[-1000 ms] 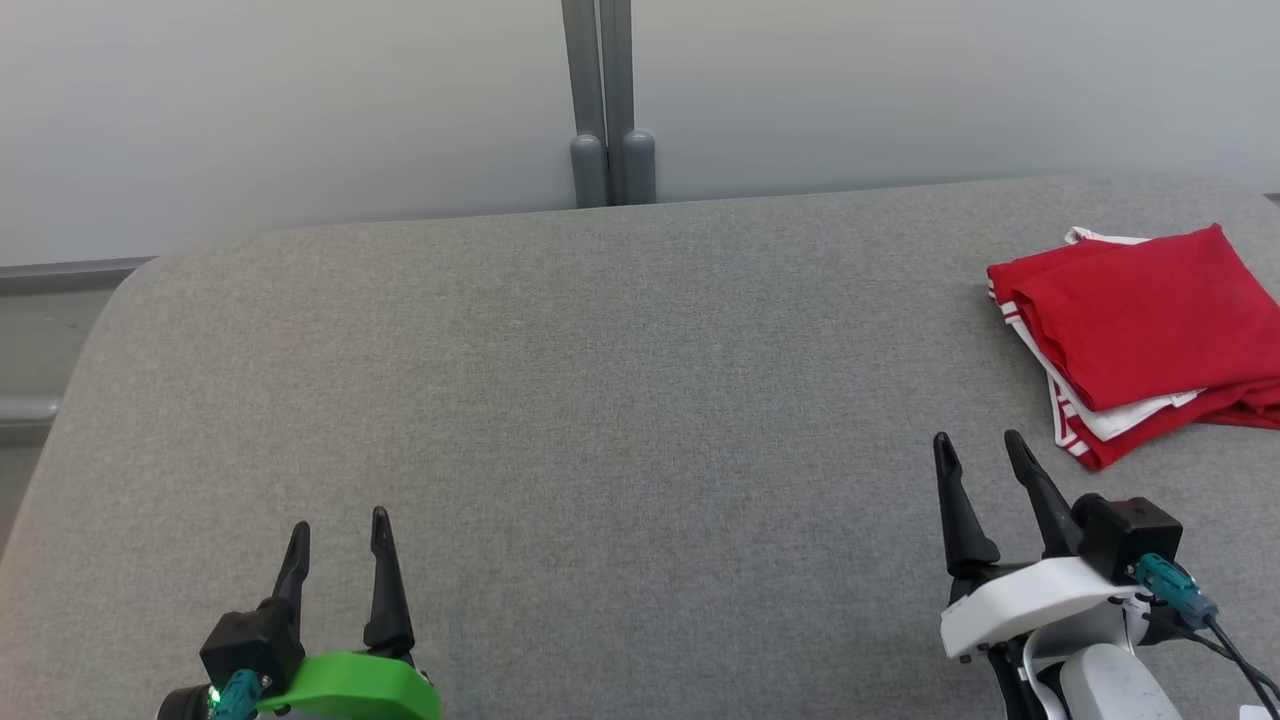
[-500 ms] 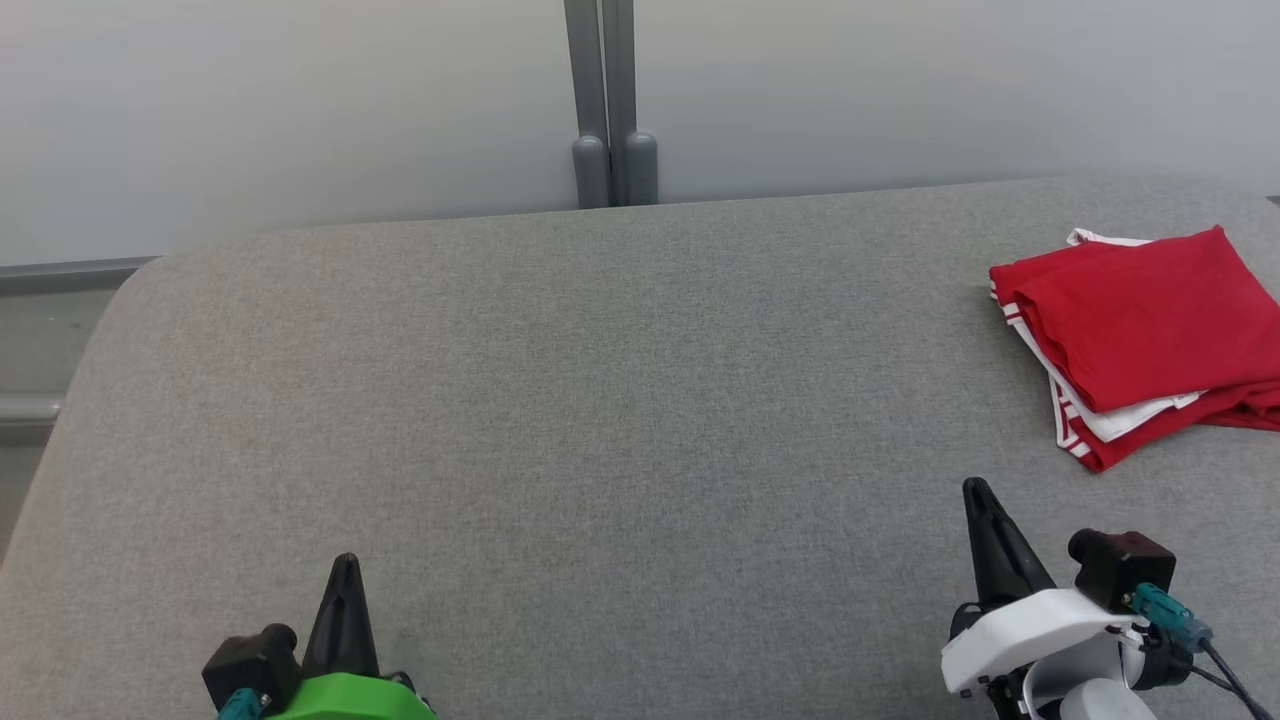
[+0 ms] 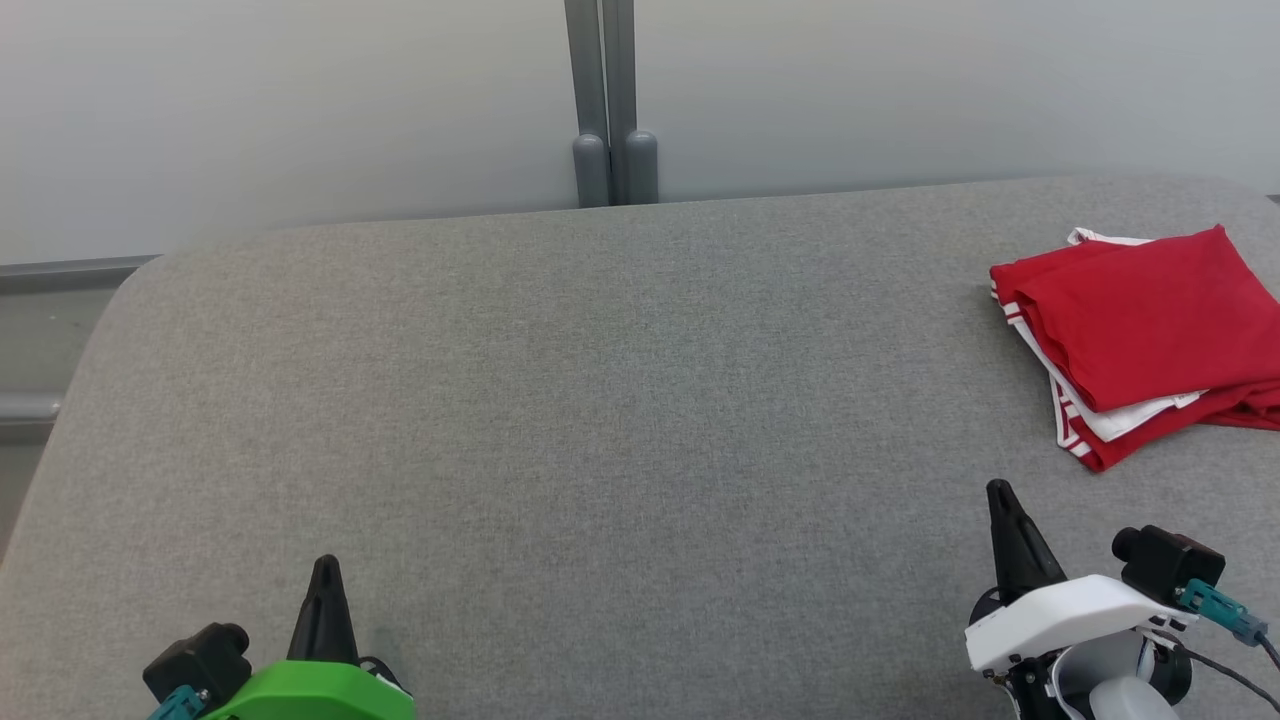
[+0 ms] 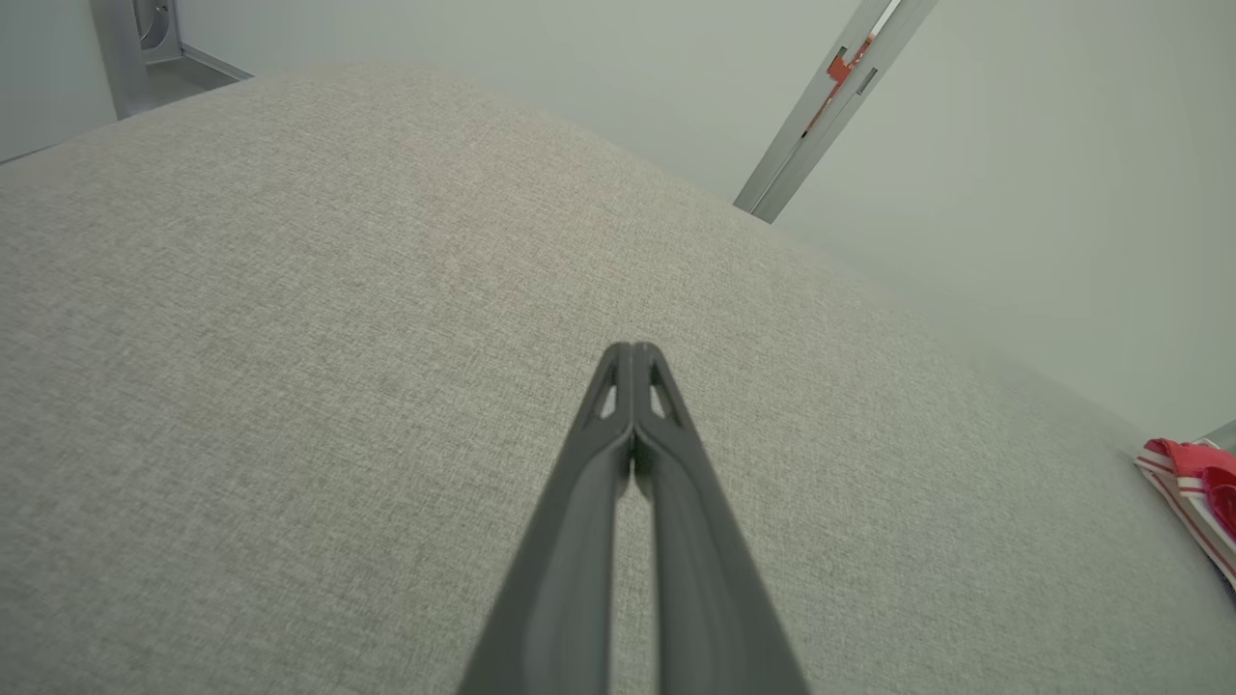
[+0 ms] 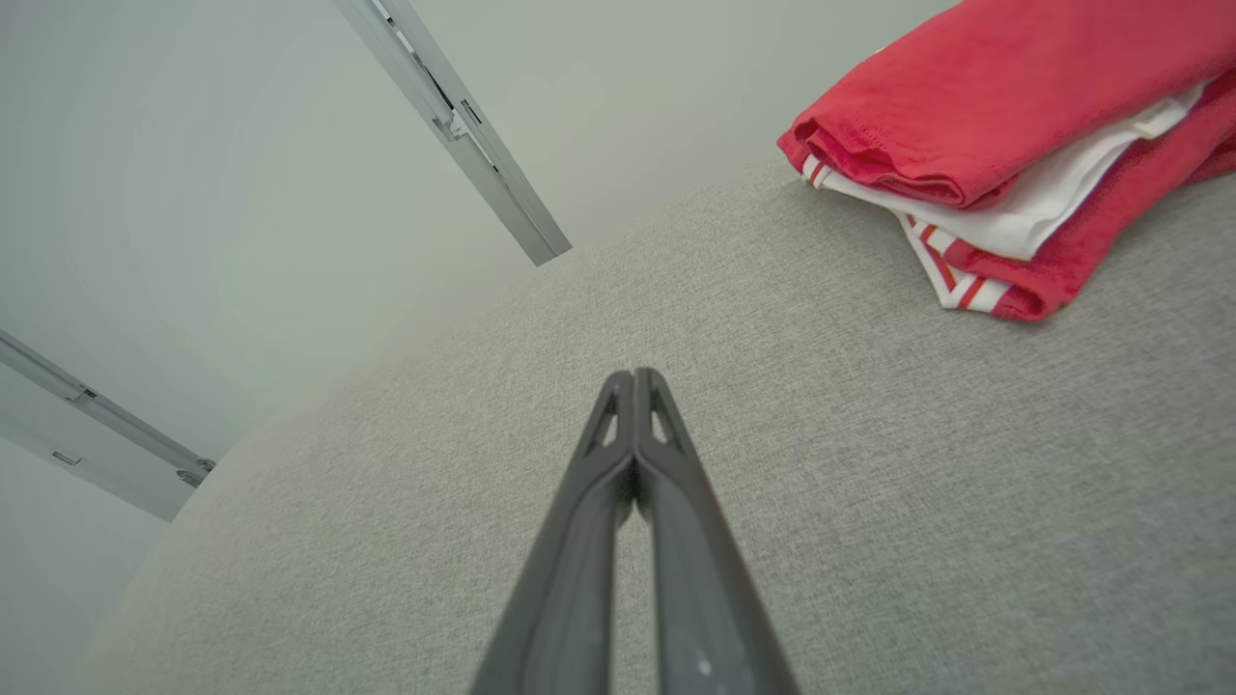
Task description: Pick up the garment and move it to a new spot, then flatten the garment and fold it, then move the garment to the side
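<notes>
The garment (image 3: 1150,330) is red with white lining and red-and-white striped trim, folded in a stack at the far right of the grey padded table (image 3: 600,400). The right wrist view has the garment (image 5: 1004,125) at its upper right; the left wrist view catches an edge of the garment (image 4: 1197,483) at its right border. My left gripper (image 3: 325,570) sits at the lower left, shut and empty, its tips pressed together (image 4: 632,349). At the lower right my right gripper (image 3: 998,492) is shut on nothing, near the garment's front corner but apart from it; its tips meet (image 5: 632,375).
A grey post (image 3: 610,100) rises behind the table's far edge against a pale wall. The table's rounded left corner (image 3: 130,290) borders a floor rail. Bare grey fabric stretches between the two grippers.
Both grippers went from open to shut with nothing in them. Both drew back toward the near edge, the left one a little leftward, the right a little rightward. The garment lies unmoved.
</notes>
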